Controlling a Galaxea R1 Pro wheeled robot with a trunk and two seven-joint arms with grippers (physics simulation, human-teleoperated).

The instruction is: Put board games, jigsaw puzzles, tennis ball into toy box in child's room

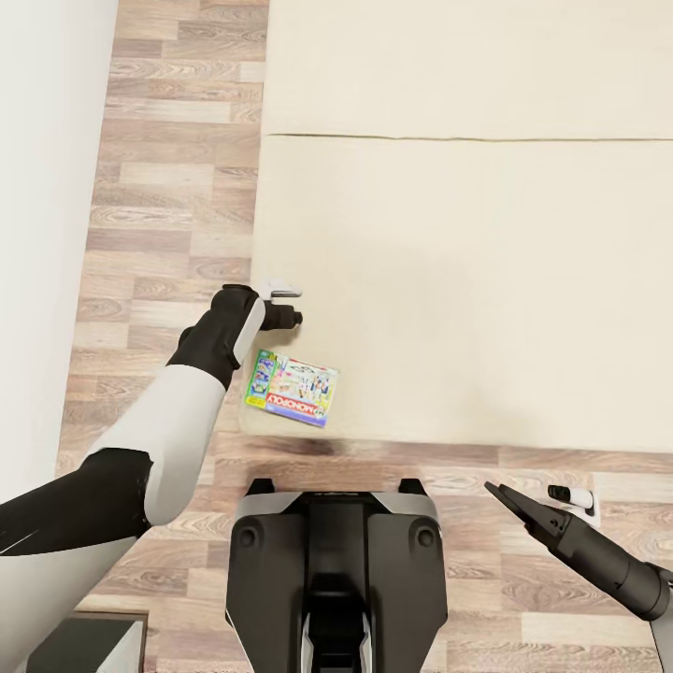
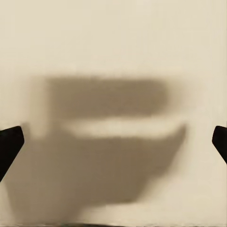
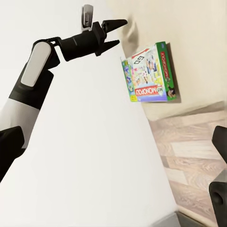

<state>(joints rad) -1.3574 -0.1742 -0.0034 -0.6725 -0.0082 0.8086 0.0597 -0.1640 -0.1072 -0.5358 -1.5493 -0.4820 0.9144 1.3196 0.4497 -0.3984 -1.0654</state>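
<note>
A board game (image 1: 292,388), a flat colourful box printed MONOPOLY, lies on the bed (image 1: 467,280) near the front left corner of the beige mattress. The right wrist view also catches this board game (image 3: 149,73). My left gripper (image 1: 297,317) hangs open just beyond the box, over the mattress's left edge, with nothing in it. In the left wrist view its dark fingertips (image 2: 9,144) stand wide apart above bare mattress and their shadow. My right gripper (image 1: 495,489) is open over the floor at the bed's front right, far from the box.
A white wall (image 1: 37,234) runs along the left, with a strip of wood-plank floor (image 1: 168,187) between it and the bed. My own base (image 1: 336,570) stands a little back from the bed's front edge. A dark cabinet corner (image 1: 84,645) shows at the lower left.
</note>
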